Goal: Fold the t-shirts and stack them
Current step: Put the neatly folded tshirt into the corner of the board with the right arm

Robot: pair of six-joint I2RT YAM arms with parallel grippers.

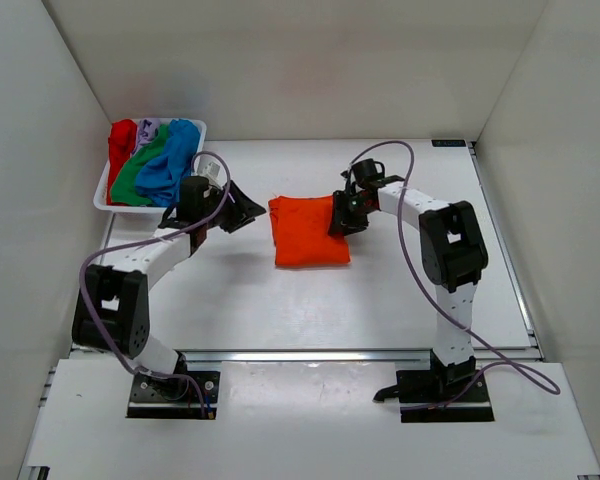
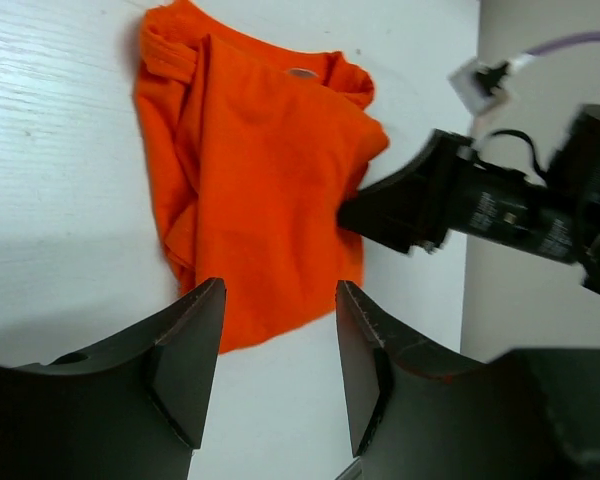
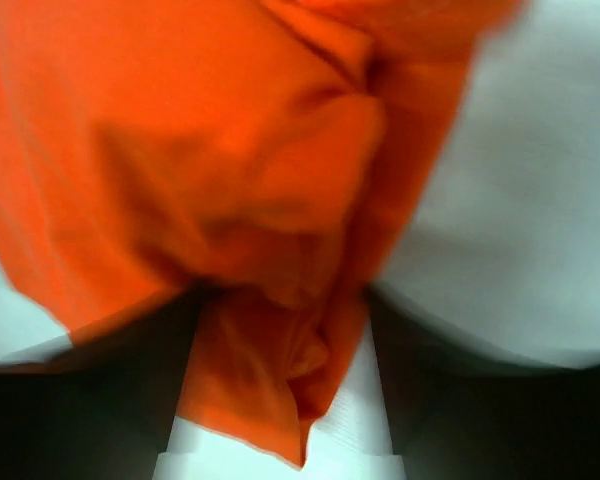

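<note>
The left pincer (image 2: 280,300) stands open and empty just beside the left edge of the orange t-shirt (image 1: 310,232). The right pincer (image 3: 280,295) is closing its jaws on a bunched fold at the shirt's right edge. The shirt rests as a rough folded rectangle mid-table (image 1: 280,300) between the arms, probably as the base of the stack, while the red (image 1: 121,140), green (image 1: 138,178), blue (image 1: 172,160) and lilac (image 1: 147,128) t-shirts sit heaped in the white tray (image 1: 105,203) beside the left arm, apparently still unfolded.

folded t-shirt (image 1: 310,232): plain bright orange
tray t-shirts (image 1: 158,162): plain red, green, blue, pale lilac
tray (image 1: 102,204): white
table (image 1: 280,300): white
cables (image 2: 570,42): purple
arms (image 1: 450,240): black and white
walls (image 1: 280,60): white
</note>
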